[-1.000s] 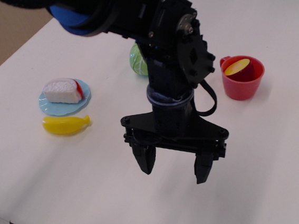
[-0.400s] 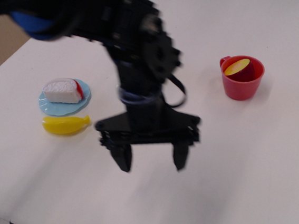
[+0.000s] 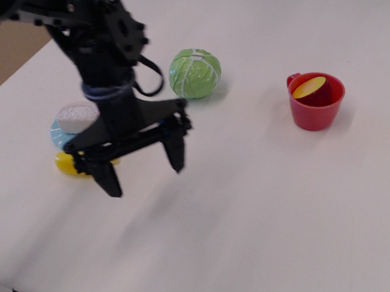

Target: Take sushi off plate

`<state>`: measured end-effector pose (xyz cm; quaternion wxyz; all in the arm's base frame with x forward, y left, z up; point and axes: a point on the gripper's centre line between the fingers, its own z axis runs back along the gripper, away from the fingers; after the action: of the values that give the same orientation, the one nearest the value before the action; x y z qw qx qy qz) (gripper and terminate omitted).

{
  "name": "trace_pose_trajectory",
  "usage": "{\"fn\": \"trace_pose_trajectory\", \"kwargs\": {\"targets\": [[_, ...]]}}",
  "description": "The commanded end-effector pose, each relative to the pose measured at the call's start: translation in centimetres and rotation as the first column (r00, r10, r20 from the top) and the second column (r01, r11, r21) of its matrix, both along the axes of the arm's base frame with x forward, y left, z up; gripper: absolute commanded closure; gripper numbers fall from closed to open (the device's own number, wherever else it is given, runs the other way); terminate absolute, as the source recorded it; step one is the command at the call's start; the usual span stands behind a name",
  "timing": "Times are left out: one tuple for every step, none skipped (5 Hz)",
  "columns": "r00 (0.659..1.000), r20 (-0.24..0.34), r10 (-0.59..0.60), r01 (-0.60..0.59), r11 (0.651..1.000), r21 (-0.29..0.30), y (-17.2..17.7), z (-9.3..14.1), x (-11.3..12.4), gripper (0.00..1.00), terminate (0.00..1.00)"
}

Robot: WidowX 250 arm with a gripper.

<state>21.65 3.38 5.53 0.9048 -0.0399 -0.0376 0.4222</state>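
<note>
Sushi (image 3: 76, 117) lies on the plate (image 3: 57, 134), behind the arm, near the cabbage (image 3: 195, 73) on the surface (image 3: 269, 201); the claw (image 3: 144, 170) hangs released. Likely light, stiff plastic; grip its long sides at mid-body

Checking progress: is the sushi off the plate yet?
No. The sushi sits on the plate, partly hidden behind the open gripper.
</note>
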Motion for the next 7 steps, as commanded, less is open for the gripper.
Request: {"fn": "trace_pose_trajectory", "kwargs": {"targets": [[0.954,0.081,0.289,-0.293,0.955,0.05,6.0,0.4,1.6,0.0,0.0],[0.917,0.128,0.378,-0.389,0.918,0.077,8.2,0.5,2.4,0.0,0.0],[0.897,0.127,0.423,-0.435,0.896,0.086,9.5,0.4,3.1,0.0,0.0],[0.875,0.12,0.47,-0.481,0.871,0.101,10.5,0.3,3.4,0.0,0.0],[0.86,0.119,0.496,-0.507,0.857,0.095,11.4,-0.4,4.0,0.0,0.0],[0.837,0.134,0.53,-0.542,0.836,0.081,12.1,-1.0,4.7,0.0,0.0],[0.824,0.136,0.55,-0.563,0.822,0.089,12.4,-1.4,5.1,0.0,0.0]]}}
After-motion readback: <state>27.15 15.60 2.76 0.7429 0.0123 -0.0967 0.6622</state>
